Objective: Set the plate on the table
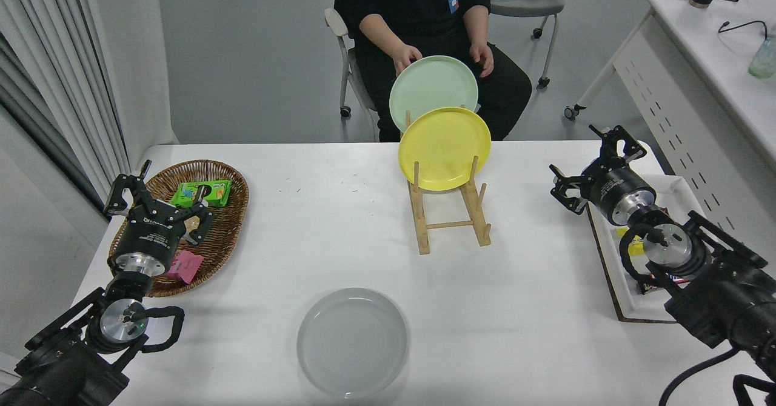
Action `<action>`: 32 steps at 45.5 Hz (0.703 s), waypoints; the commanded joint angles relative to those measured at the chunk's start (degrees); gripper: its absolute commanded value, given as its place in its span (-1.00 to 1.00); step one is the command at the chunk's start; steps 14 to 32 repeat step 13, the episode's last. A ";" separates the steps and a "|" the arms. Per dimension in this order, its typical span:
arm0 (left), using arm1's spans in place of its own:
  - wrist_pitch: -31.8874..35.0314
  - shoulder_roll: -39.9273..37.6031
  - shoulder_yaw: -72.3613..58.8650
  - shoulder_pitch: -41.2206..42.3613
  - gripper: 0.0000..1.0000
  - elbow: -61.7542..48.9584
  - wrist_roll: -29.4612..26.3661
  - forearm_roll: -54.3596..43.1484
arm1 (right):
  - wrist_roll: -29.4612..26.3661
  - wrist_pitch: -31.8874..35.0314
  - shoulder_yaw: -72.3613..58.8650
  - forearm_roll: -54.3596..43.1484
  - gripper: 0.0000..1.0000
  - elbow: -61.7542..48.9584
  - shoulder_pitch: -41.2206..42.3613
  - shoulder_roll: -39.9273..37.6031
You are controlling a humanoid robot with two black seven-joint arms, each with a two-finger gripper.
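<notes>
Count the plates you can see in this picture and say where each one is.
3: the grey plate lies flat on the table near its front edge; the yellow plate and mint green plate stand in the wooden rack.

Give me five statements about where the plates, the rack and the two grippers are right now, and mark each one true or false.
1. The grey plate lies flat on the white table. True.
2. The right gripper is shut on the grey plate. False: it is open and empty, near the table's right edge, well apart from the plate.
3. The yellow plate stands in the wooden rack, in front of the mint green plate. True.
4. The rack's front slots are full. False: they are empty; only the two plates stand in it.
5. The left gripper is over the wicker basket. True.
</notes>
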 commanded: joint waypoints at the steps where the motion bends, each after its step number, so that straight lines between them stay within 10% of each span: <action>1: 0.00 0.00 0.00 0.00 0.96 0.00 0.00 0.00 | -0.04 -0.08 -0.03 0.00 0.98 0.00 -0.20 0.12; 32: 0.00 0.00 0.00 0.00 0.96 0.00 0.00 0.00 | -0.04 -0.08 -0.03 0.00 0.98 0.00 -0.20 0.47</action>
